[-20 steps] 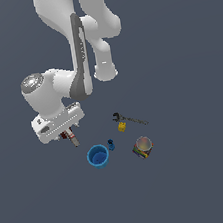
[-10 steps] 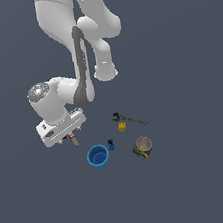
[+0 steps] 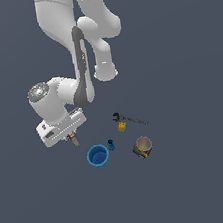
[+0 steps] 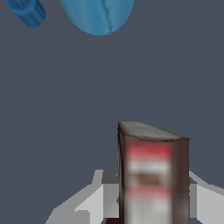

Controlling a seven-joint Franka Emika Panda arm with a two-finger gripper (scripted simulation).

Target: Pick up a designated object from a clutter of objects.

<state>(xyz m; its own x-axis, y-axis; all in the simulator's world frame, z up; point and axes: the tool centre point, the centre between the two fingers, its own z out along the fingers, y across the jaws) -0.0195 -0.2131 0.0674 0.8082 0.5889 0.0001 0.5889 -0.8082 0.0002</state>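
The designated object [image 3: 75,140] is a slim stick, greyish with a red-brown end, poking out below the white hand at the exterior view's left. In the wrist view the designated object [image 4: 151,175] shows dark red-brown sides and red and white bands. My gripper [image 3: 72,137] is shut on it, and pale fingers [image 4: 94,201] flank it on both sides. The clutter of objects lies apart from it, toward the exterior view's right. The blue cup [image 3: 98,156] is nearest, a short way off. In the wrist view the blue cup [image 4: 98,15] sits ahead.
A tiny blue piece [image 3: 111,144] stands beside the cup and also shows as the tiny blue piece [image 4: 28,11] in the wrist view. A yellow block [image 3: 121,126] touches a dark wrench [image 3: 130,119]. A multicoloured block with a round, pale thing on top stands further right.
The hand has shifted slightly down and toward the exterior view's right, while the stick has stayed in place. The cup, wrench and blocks have not moved.
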